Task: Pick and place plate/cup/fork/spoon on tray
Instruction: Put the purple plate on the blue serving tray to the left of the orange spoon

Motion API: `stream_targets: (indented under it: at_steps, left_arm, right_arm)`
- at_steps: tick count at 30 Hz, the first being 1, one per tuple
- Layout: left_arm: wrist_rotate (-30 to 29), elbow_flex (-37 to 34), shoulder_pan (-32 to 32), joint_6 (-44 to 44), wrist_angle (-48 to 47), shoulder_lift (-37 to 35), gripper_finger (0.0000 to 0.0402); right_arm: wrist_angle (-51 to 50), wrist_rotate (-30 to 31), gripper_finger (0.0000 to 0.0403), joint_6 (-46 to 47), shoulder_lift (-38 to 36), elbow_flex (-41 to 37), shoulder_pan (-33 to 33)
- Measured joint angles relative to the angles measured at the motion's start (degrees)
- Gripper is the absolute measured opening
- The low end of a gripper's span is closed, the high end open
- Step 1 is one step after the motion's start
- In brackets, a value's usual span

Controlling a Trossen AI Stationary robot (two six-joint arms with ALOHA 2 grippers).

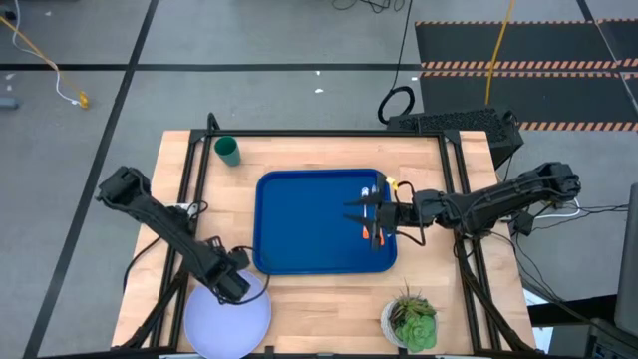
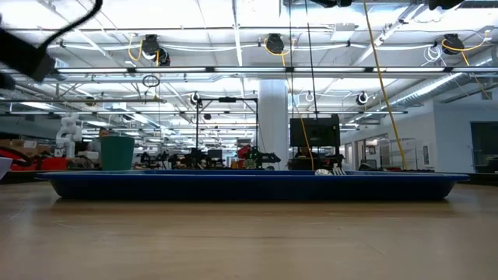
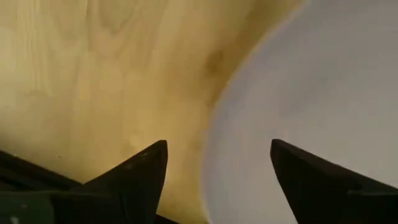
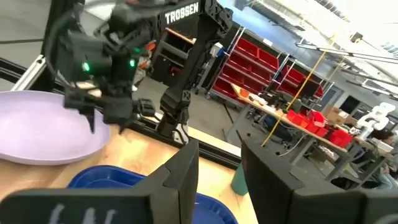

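Nearest the front edge of the table (image 1: 319,299) we log the plate (image 1: 227,319), lavender-white, flat on the wood at the left corner, with the potted plant (image 1: 411,321) at the right corner. The left gripper (image 1: 237,286) sits low over the plate's rim, its fingers (image 3: 134,177) spread, one over wood and one over the plate. Farther back we list the tray (image 1: 299,224), mid-table. On its right part lie the fork (image 1: 376,231) and the spoon (image 1: 371,192). The right gripper (image 1: 371,214) hangs above them, jaws spread and empty. Farthest, we note the cup (image 1: 228,151), upright at the back left corner, close by the tray.
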Motion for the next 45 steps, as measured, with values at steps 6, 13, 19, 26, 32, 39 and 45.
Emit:
stream_targets:
  at_steps: [6, 13, 19, 26, 32, 39, 45]
  left_arm:
    - [1.98, -8.52, 0.06, -1.74, 8.68, -0.03, 0.0291]
    - [11.12, -13.63, 0.85, -2.71, 18.28, -0.51, 0.0121]
    - [16.12, -10.86, 1.58, -2.84, 15.9, -0.2, 0.0021]
    - [14.76, -5.35, 2.3, 0.02, 14.91, -0.79, 0.0008]
    - [7.1, 0.01, 3.61, 0.44, 14.79, -4.6, 0.0007]
    - [2.03, 2.06, 7.8, 0.77, 14.41, -9.64, 0.0007]
    - [1.08, 2.06, 16.35, 3.01, 14.25, -10.78, 0.0007]
  right_arm:
    - [-0.48, 0.05, 0.0116, 0.25, 0.0, 0.0, 0.24]
    - [-1.03, 0.07, 0.0116, 0.09, 0.0, 0.0, 0.22]
    - [-1.24, 0.2, 0.0116, 0.02, 0.0, 0.0, 0.22]
    - [-1.25, 0.57, 0.0116, -0.01, 0.0, 0.02, 0.17]
    - [-3.07, 4.69, 0.0116, -1.6, -0.23, 0.0, 0.24]
    - [-3.57, 4.85, 0.0116, -2.09, -1.91, 0.0, 0.42]
    - [-4.61, 4.75, 0.0116, -2.54, -4.84, 0.01, 2.22]
